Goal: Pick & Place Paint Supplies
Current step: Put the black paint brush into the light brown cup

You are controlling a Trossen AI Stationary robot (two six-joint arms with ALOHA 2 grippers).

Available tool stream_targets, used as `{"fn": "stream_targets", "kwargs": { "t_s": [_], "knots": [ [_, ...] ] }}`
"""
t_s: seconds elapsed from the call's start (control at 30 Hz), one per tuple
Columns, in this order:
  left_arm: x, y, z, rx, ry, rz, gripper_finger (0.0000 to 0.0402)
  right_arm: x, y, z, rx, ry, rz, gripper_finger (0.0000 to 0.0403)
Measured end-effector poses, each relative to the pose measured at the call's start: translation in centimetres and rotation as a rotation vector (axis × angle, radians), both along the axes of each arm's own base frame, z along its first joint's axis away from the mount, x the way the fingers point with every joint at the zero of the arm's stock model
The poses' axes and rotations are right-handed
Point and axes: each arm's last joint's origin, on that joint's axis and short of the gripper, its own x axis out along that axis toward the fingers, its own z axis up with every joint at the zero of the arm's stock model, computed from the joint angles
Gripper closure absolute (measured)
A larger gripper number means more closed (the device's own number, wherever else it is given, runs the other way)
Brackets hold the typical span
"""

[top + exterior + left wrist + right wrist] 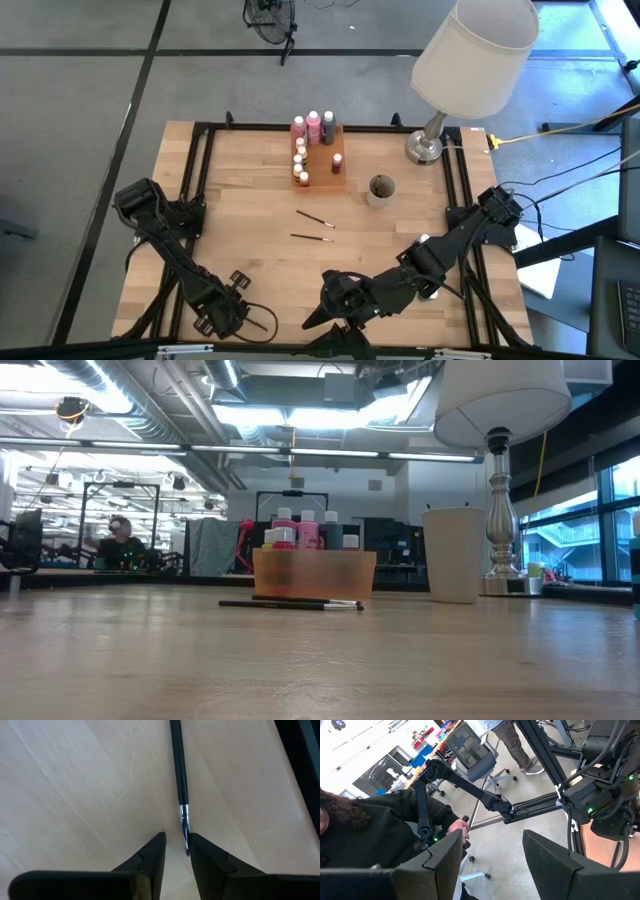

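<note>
An orange tray (330, 165) sits at the table's far middle and carries several small paint bottles (305, 140), pink and pale-capped; the low view shows the tray (313, 572) too. Two dark-handled brushes (315, 218) (312, 237) lie flat on the wood nearer the middle. My left gripper (228, 305) (177, 837) is low at the near left, open by a narrow gap. A third brush (177, 765) lies on the table with its metal ferrule end (184, 817) between the fingers. My right gripper (318, 318) (492, 832) is open at the near edge, pointing off the table. My left gripper has the brush's ferrule and bristle end (186, 842) in the gap, close against the inner side of one finger (200, 850). The fingers lie along the brush. I cannot tell whether that finger touches it. The brush lies flat on the table.
A grey cup (381, 188) stands right of the tray, and a lamp (430, 145) with a white shade is at the far right. A black frame (200, 180) rims the table. A person in dark clothes (380, 825) sits beyond the near edge.
</note>
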Motion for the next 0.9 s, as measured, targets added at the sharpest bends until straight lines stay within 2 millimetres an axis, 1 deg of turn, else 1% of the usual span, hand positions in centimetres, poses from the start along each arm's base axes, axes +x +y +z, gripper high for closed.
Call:
{"fn": "stream_targets", "kwargs": {
  "t_s": [0.17,0.6,0.9],
  "knots": [
    [-0.2,0.28,0.07,0.018,0.023,0.001,0.0313,-0.01,-0.01,0.01,0.0,0.0,0.0,0.019],
    [-0.23,0.24,0.11,0.013,0.023,-0.001,0.0313,0.0,0.0,0.01,0.0,0.0,0.0,0.019],
    [-0.21,0.2,0.13,0.01,0.02,-0.01,0.0323,-0.01,-0.01,0.02,0.0,0.0,0.0,0.019]
  ]
}}
